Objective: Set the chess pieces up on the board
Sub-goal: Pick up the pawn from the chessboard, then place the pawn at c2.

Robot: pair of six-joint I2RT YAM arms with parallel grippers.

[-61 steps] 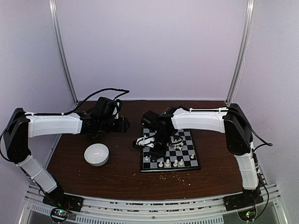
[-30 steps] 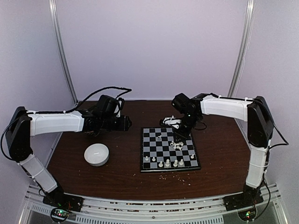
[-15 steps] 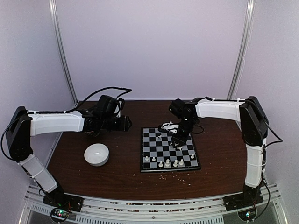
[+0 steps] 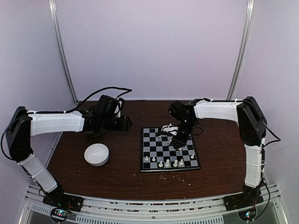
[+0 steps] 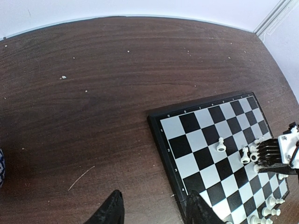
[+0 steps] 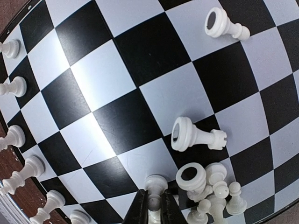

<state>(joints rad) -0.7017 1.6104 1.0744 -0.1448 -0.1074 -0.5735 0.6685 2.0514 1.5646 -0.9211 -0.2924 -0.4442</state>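
the chess piece [image 6: 155,183] between the fingers of the right gripper [image 6: 153,201] runs off the bottom edge, kind unclear.

Chess pieces [image 4: 167,163] on board [image 4: 161,150], bowl [image 4: 96,154] to left

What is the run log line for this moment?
right gripper: shut on chess piece | left gripper: open, empty | board: some pieces standing, others lying

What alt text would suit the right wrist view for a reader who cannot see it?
The right claw pinches one tiny white plastic chess piece at bottom centre, over a black-and-pale checked chessboard. Beside it lies a heap of toppled white pieces; more white pieces line the left edge.
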